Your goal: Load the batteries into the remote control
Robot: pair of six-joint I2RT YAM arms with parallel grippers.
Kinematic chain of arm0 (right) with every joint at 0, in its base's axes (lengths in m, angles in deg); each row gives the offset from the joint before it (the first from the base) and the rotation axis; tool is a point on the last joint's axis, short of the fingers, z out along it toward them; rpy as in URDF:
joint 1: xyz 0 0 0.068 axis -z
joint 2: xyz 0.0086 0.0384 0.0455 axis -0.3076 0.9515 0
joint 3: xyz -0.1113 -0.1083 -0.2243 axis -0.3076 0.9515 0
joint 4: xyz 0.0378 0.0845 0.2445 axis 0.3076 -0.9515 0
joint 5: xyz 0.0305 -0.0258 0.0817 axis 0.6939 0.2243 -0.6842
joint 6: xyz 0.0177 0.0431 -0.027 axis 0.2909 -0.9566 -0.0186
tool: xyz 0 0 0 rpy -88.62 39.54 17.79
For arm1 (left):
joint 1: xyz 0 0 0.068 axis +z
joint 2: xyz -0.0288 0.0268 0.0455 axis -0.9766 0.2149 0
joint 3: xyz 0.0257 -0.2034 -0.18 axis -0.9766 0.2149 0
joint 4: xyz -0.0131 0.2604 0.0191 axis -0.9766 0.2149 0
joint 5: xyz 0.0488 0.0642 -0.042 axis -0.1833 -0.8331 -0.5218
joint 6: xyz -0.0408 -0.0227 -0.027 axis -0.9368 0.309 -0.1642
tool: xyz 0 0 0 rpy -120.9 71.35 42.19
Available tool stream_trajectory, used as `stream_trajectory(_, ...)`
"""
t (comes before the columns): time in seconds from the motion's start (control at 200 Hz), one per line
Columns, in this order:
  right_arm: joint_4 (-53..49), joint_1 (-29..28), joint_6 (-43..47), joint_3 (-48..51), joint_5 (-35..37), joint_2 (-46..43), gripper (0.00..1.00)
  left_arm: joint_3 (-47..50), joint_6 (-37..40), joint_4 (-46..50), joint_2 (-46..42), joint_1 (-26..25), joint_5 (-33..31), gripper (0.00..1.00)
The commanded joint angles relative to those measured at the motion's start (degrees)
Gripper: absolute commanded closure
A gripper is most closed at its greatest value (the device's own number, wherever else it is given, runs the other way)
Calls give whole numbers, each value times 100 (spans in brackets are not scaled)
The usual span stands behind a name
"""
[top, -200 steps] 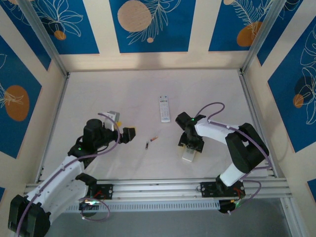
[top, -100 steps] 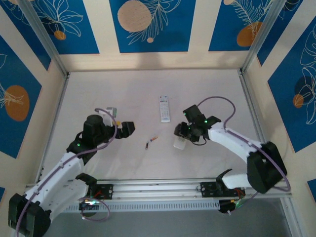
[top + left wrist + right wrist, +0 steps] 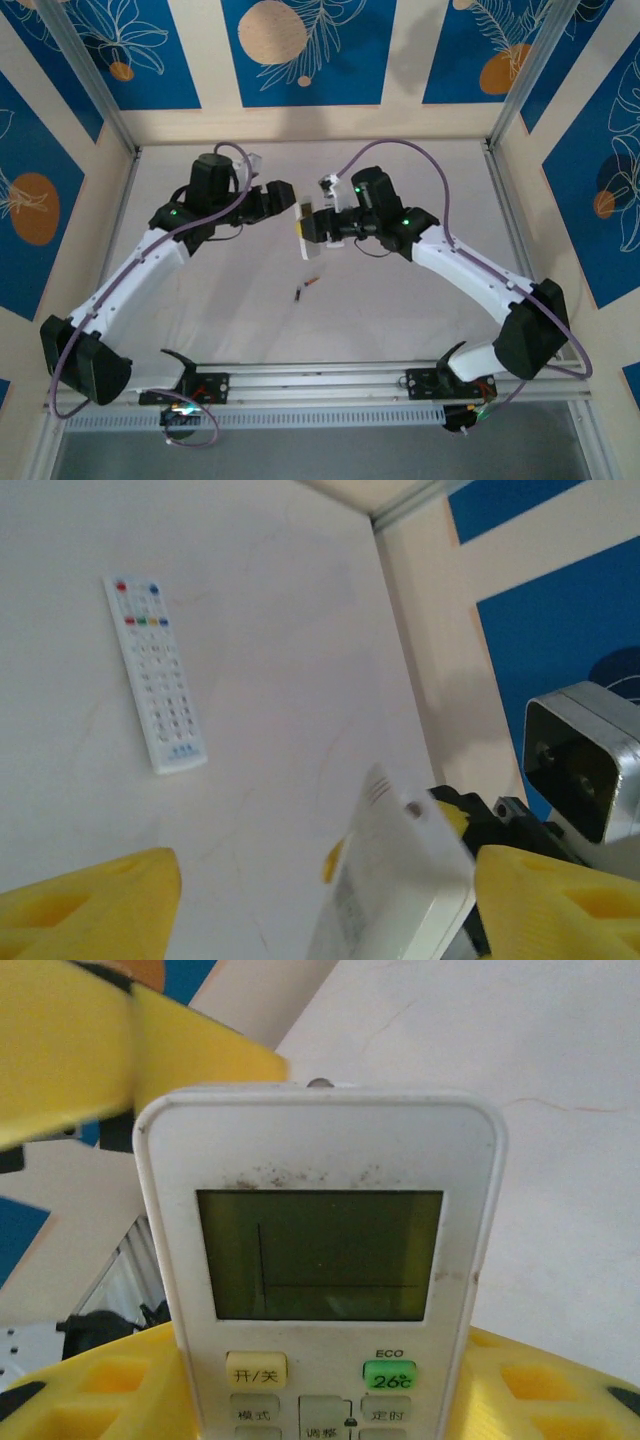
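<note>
Top external: clamping the white LCD remote (image 3: 303, 240) mid-air in the right gripper (image 3: 308, 228), across its smooth plastic sides. Flanking its tip with the left gripper (image 3: 288, 197), jaws apart, not clamped. Risk of slip or twist on handover: glossy rounded slab, narrow hold. Two batteries (image 3: 312, 281), tiny dark cylinders, on the matte table (image 3: 420, 330) below; liable to roll.

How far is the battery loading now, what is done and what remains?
Done: none visibly loaded; two tiny dark batteries with coppery ends lie on the white table. In hand: the right gripper holds the white remote with a display off the table, and the open left gripper brackets its top end. Left: picking up batteries and putting them in.
</note>
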Motion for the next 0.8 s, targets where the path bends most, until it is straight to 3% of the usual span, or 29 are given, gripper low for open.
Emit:
stream_trajectory(0.0, -145, -135, 361, -221, -332, 156, 58, -124, -151, 481, 78, -162, 185, 28)
stream_trajectory(0.18, -181, -195, 340, -263, -346, 220, 58, 266, -415, -70, 5, -193, 422, 42)
stream_trajectory(0.29, -187, -218, 306, -305, -347, 256, 58, 292, -334, 57, 67, -238, 528, 54)
stream_trajectory(0.595, -402, -376, 441, -534, -403, 439, 55, 157, -754, 626, 172, -257, -103, 83)
stream_trajectory(0.67, -474, -462, 545, -588, -248, 430, 50, 9, -895, 1052, 253, -253, -508, 91)
stream_trajectory(0.795, -564, -566, 736, -510, 602, 210, 31, -157, -1200, 1647, 274, -241, -1417, 97)
